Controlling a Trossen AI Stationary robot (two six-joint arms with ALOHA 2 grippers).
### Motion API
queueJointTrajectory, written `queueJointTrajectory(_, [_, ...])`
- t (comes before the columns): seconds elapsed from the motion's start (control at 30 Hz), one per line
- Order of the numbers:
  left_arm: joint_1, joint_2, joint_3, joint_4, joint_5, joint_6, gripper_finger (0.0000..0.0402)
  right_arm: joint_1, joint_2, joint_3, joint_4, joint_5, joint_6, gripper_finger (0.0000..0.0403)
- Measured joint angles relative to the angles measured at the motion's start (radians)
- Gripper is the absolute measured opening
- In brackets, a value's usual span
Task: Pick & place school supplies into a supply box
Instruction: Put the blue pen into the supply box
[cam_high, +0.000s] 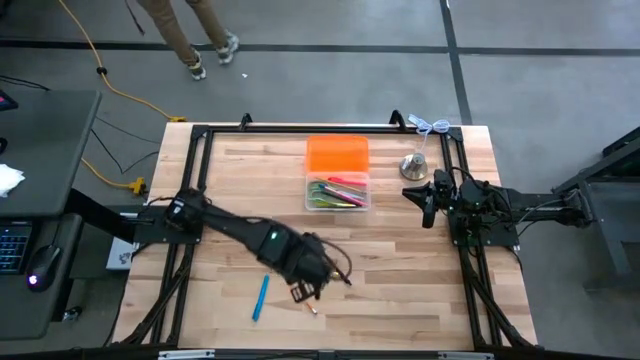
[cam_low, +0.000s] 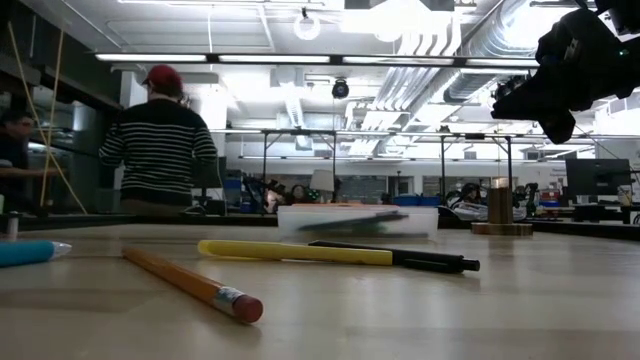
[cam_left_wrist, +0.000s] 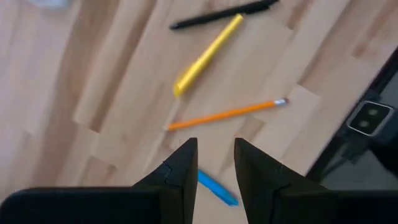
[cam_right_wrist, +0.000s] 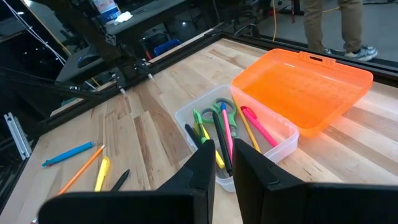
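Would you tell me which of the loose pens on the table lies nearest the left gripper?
The blue pen: it lies just beyond the left gripper, while the orange pencil, yellow pen and black pen lie farther.

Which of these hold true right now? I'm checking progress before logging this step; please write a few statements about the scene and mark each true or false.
1. The clear plastic tub already holds green-handled scissors. True.
2. The bright orange lid covers the tub. False: it lies open beside it.
3. A blue pen, yellow pen, orange pencil and black pen lie on the wooden table. True.
4. The left gripper grips the yellow pen. False: its fingers are empty, above the table.
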Motion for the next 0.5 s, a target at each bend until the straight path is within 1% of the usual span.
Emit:
queueJointTrajectory(0.33, [-0.117,0.000,-0.002,0.001,-0.013,-0.312,0.0133,0.000,0.000,0.000,0.000,0.000,0.000,0.0032])
queueJointTrajectory(0.5, [-0.146,-0.001,-0.072,0.000,-0.004,-0.475,0.0133,0.000,0.000,0.000,0.000,0.000,0.000,0.0032])
